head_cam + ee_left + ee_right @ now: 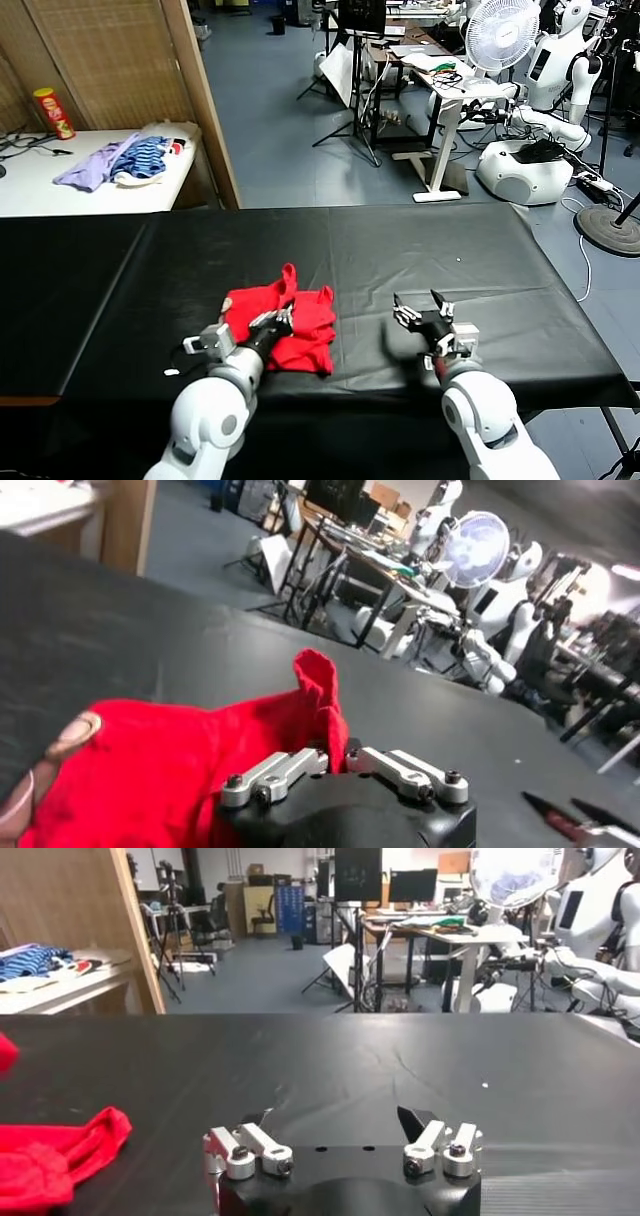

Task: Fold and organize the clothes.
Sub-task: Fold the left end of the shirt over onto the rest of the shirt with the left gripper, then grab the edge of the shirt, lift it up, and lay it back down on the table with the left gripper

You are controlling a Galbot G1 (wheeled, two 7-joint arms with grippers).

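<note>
A bright red T-shirt (285, 325) lies crumpled in a heap on the black worktop (480, 260), in the lower centre-left of the head view, with one corner of cloth standing up in a peak toward the far side. The left gripper (272, 322) is over the middle of that heap, its fingers (275, 776) drawn narrow and pinched on a fold of the red fabric; in the left wrist view the cloth bunches up right between and behind them. A patch of brown-and-white print (70, 735) shows at one edge of the shirt in that view.

The right gripper (423, 312) is held well above bare worktop in the lower centre-right of the head view, well apart from the shirt, its fingers (415, 1122) spread wide and holding nothing.

In the upper left of the head view a white table (60, 190) carries a lavender garment (90, 168), a blue-striped garment (145, 158) and a red can (53, 112).
</note>
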